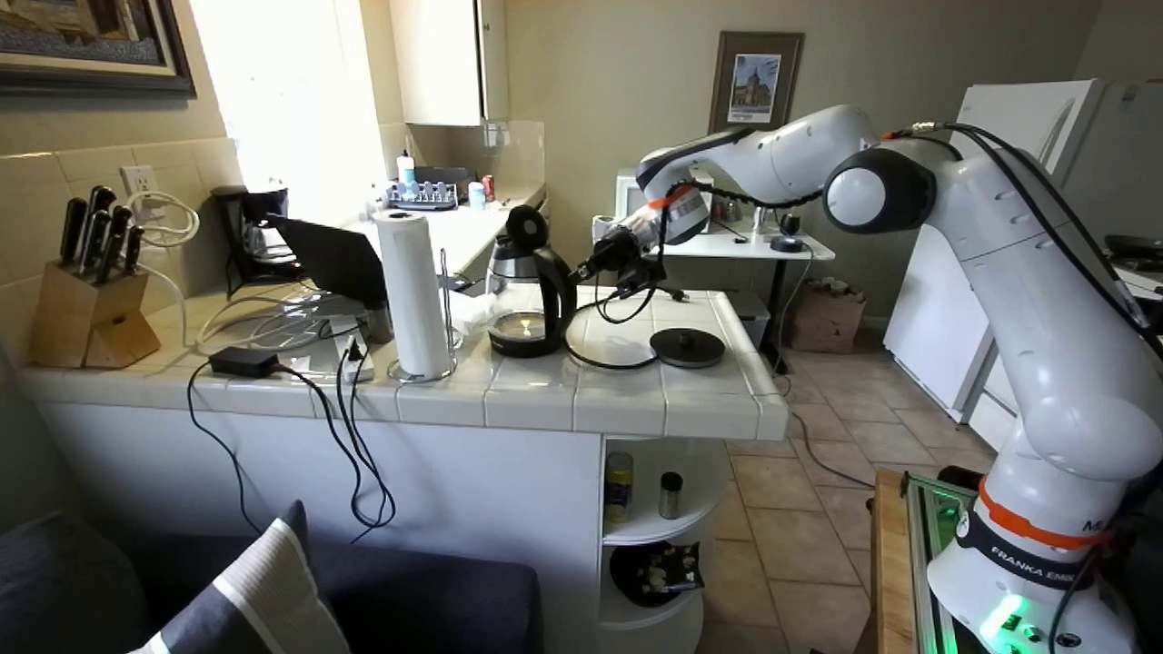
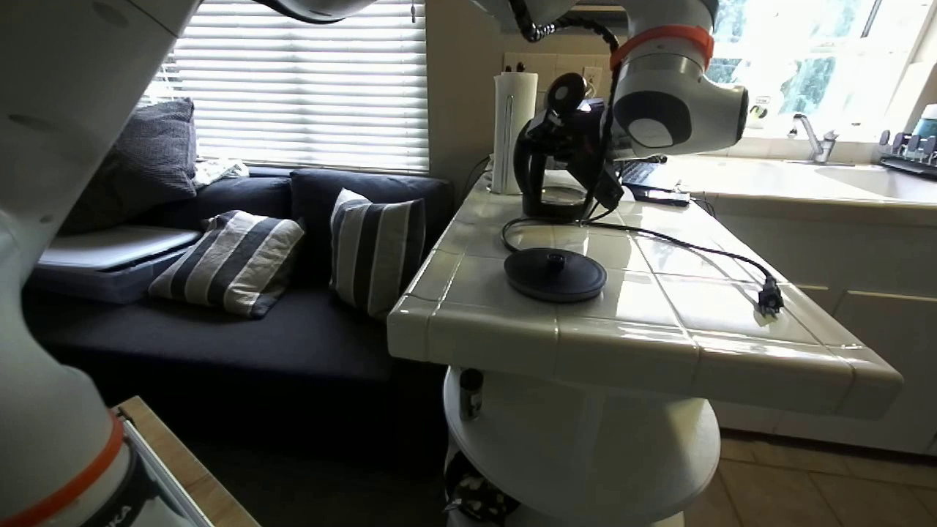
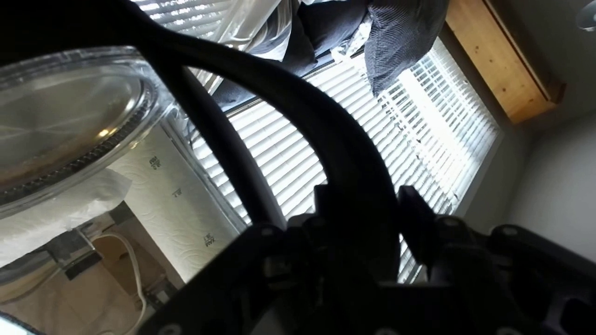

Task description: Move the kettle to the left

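The kettle (image 1: pixel 521 320) stands upright on the tiled counter beside the paper towel roll. It has a clear glass body, a black base ring, a black arched handle and a raised black lid. It also shows in an exterior view (image 2: pixel 561 210), partly hidden by the arm. In the wrist view its glass body (image 3: pixel 70 121) is at the left and its handle runs between the fingers. My gripper (image 1: pixel 580 274) reaches the handle from the arm's side. In the wrist view my gripper (image 3: pixel 361 200) has a finger on each side of the handle, shut on it; the fingers are dark.
The white paper towel roll (image 1: pixel 413 295) stands close beside the kettle, with an open laptop (image 1: pixel 329 259) behind it. A flat black disc (image 1: pixel 688 347) with a cord (image 2: pixel 673 240) and plug (image 2: pixel 768 296) lies near the counter's end. A knife block (image 1: pixel 95 309) is farther along.
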Motion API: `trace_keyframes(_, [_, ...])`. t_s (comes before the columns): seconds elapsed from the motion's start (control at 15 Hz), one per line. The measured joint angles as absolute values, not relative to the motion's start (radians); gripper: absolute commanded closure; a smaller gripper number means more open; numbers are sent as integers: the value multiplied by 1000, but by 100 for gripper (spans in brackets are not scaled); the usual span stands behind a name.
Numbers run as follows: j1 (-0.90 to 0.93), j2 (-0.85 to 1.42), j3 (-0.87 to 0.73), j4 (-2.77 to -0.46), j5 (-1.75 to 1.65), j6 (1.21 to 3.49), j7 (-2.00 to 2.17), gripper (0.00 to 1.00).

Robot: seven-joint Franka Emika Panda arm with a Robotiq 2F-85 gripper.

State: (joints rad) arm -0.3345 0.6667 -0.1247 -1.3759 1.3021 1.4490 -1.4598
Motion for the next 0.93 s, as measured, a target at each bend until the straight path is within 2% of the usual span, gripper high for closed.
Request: trace_keyframes(0.93, [-325, 656, -117, -1383, 1288, 1472, -1472, 86])
